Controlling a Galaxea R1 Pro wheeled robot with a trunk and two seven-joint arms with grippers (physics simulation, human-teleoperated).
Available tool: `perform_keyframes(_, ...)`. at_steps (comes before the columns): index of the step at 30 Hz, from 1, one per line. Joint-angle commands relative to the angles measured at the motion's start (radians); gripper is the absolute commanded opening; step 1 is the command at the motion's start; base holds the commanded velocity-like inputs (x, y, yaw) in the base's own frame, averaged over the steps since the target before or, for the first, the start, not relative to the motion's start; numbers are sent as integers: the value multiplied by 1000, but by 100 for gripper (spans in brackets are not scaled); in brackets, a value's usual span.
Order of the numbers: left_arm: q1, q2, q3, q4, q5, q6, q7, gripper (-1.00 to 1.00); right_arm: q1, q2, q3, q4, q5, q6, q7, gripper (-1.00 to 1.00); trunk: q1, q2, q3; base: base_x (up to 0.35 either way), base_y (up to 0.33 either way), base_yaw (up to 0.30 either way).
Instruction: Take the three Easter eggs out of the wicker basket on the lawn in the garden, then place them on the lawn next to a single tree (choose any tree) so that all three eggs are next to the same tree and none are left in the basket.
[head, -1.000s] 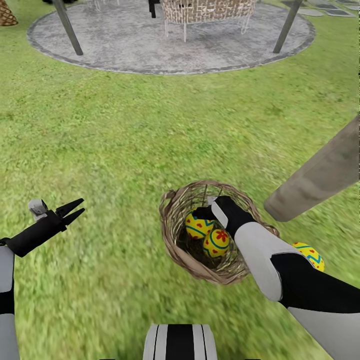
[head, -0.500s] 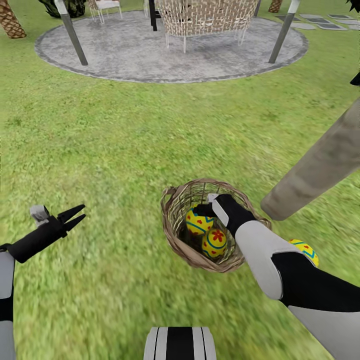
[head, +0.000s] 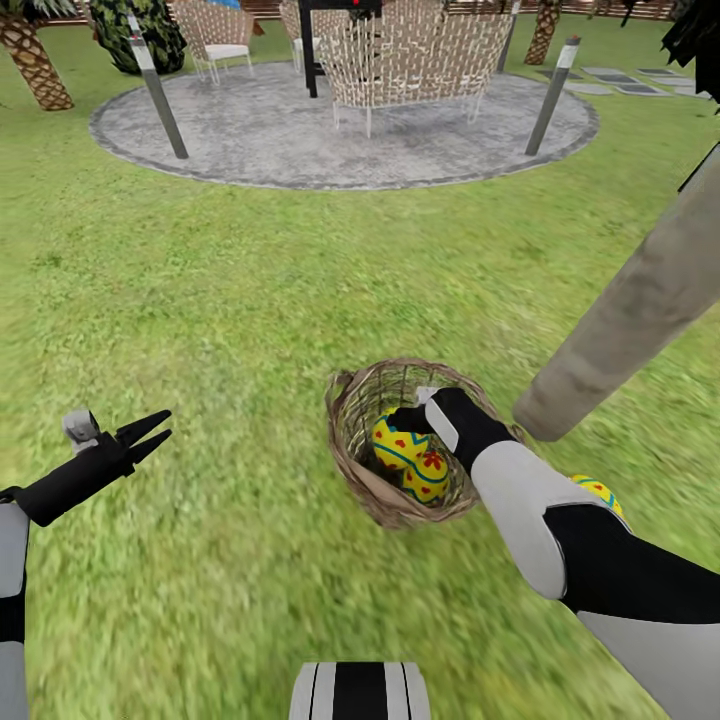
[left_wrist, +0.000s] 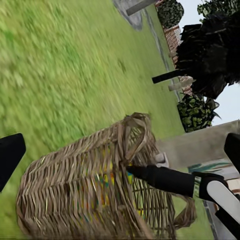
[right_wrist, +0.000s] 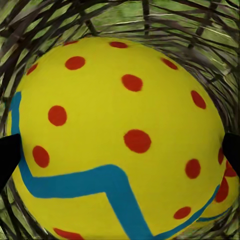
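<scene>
Head view, garden scene, ordered near to far. The robot's striped trunk (head: 360, 690) shows at the near edge. Near left, the left gripper (head: 150, 432) hangs above the lawn (head: 250, 300), its two black fingers parted and holding nothing. Near right, the white-and-black right arm reaches forward into the wicker basket (head: 362, 470), which stands on the grass right of centre. The right gripper (head: 408, 420) sits low inside the basket against the upper egg (head: 395, 447); in the right wrist view this yellow egg, with red dots and a blue zigzag, lies between the two dark fingertips (right_wrist: 7, 157) seen at either edge, jaws spread around it; whether they press on it cannot be told. A second egg (head: 428, 478) lies just beside and nearer, touching the first, also inside the basket. The third egg (head: 598, 492) rests on the lawn right of the basket, partly hidden behind the right arm, near the foot of the grey-beige tree trunk (head: 630, 310), which rises slanting toward the far right.

In the left wrist view the basket's woven wall and side handle (left_wrist: 136, 134) show, with the right gripper reaching over the rim and the trunk behind.

Farther off lies the grey round patio (head: 340, 130), with two grey posts (head: 160, 100) at its edge and a woven-backed bench (head: 415, 55) upon it. A dark bush (head: 140, 35) stands at the far left
</scene>
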Motion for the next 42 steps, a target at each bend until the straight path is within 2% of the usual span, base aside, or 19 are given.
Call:
perform_keyframes(1,-1,0,1,0,-2,3,-5,100,0,0,1,-1,-10,4,-6,-100,-1,0,3,-101,0,0)
perform_keyframes(7,0,-1,1,0,-2,3,-3,100,0,-3,1,-9,-10,4,-7,-100,-4,1,27,-12,0,0)
perform_keyframes(12,0,-1,1,0,-3,3,-4,100,1,-17,-2,-101,-12,18,-8,-100,-6,3,46,0,0,0)
perform_keyframes(17,-2,-1,0,0,-3,3,-4,100,1,-26,-3,-114,-17,22,-7,-100,-8,4,65,-115,0,0)
perform_keyframes(19,-2,-1,0,0,-3,3,-4,100,1,-44,-3,-114,-62,22,21,-100,-9,4,73,-5,0,0)
perform_keyframes(21,-2,-1,0,1,-3,3,-4,100,1,-77,-2,-116,-114,23,52,-100,-10,5,81,-1,0,0)
perform_keyframes(25,-2,-1,0,0,-3,3,-3,100,1,-80,-2,-119,-117,27,58,-100,-12,6,96,-162,0,0)
perform_keyframes(27,-2,-1,0,1,-3,3,-3,100,1,-80,-3,-121,-117,83,71,-100,-13,6,104,-331,0,0)
perform_keyframes(29,-2,-1,0,1,-3,3,-4,100,1,-92,-3,-122,-116,118,190,-100,-14,7,112,-267,0,0)
perform_keyframes(32,-2,-2,0,1,-3,3,-4,100,3,-141,-3,-123,-117,123,456,-100,-15,7,123,-36,0,0)
perform_keyframes(33,-2,-2,-1,1,-3,3,-3,100,6,-177,-3,-123,-117,123,694,-100,-15,8,127,-4,0,0)
perform_keyframes(34,-2,-3,-1,1,-3,3,-4,100,7,-192,-3,-123,-116,122,806,-100,-16,8,131,-2,0,0)
perform_keyframes(37,-2,-4,-2,1,-3,2,-3,100,13,-234,-5,-123,-117,122,1066,-100,-17,8,143,0,0,0)
perform_keyframes(39,-2,-6,-3,1,-3,2,-3,100,15,-232,-4,-121,-118,125,1124,-100,-18,9,150,-111,0,0)
perform_keyframes(42,-2,-6,-21,0,-3,2,-3,100,22,-230,-3,-120,-119,125,1131,-100,-19,10,162,-315,0,0)
